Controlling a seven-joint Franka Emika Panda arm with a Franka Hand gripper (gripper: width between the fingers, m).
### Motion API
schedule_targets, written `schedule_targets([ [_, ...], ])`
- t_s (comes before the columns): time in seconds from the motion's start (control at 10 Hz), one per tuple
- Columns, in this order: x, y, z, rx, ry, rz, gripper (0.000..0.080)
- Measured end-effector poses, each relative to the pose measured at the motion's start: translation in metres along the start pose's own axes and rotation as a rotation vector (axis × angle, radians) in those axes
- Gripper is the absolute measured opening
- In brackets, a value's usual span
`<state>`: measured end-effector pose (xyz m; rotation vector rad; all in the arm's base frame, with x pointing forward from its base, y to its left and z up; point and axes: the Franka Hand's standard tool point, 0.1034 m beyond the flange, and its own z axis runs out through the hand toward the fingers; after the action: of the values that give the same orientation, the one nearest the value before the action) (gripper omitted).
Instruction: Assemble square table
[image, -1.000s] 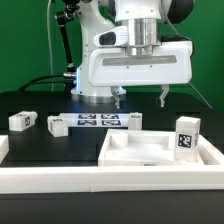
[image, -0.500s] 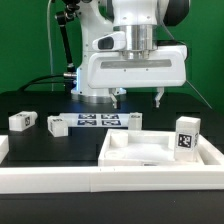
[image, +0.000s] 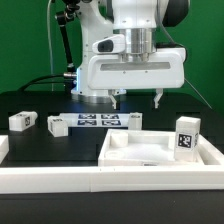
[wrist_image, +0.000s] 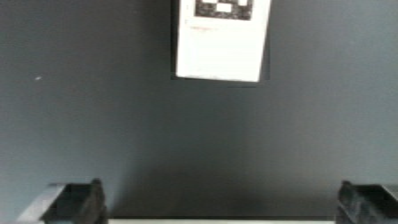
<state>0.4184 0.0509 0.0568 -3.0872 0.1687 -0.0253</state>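
The white square tabletop (image: 160, 150) with a raised rim lies in front, towards the exterior view's right. One tagged white leg (image: 186, 135) stands upright at its right rim. Three more legs lie on the black surface: one at the far left (image: 22, 121), one beside it (image: 57, 125), one near the marker board (image: 133, 121). My gripper (image: 137, 100) hangs above the surface behind the tabletop, open and empty. In the wrist view the fingertips (wrist_image: 75, 200) stand wide apart over bare black surface, and a white leg (wrist_image: 222, 40) lies ahead of them.
The marker board (image: 98, 122) lies flat between the legs. A long white rail (image: 60, 180) edges the black surface in front. The robot's base (image: 90, 60) stands behind, against a green backdrop.
The gripper has moved slightly at about the same height. Nothing else has moved.
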Motion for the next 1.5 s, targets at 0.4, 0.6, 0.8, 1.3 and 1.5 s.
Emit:
schedule_targets([
  [0.4, -0.002, -0.005, 0.004, 0.026, -0.255, -0.004, 0.0649],
  [0.6, -0.006, -0.006, 0.004, 0.032, -0.384, 0.001, 0.0649],
  [0.8, -0.008, -0.007, 0.006, 0.036, -0.503, 0.006, 0.0649],
  [1.3, -0.015, -0.005, 0.012, 0.043, -0.794, 0.019, 0.0649],
  [1.5, -0.018, -0.005, 0.016, 0.043, -0.902, 0.02, 0.0649],
])
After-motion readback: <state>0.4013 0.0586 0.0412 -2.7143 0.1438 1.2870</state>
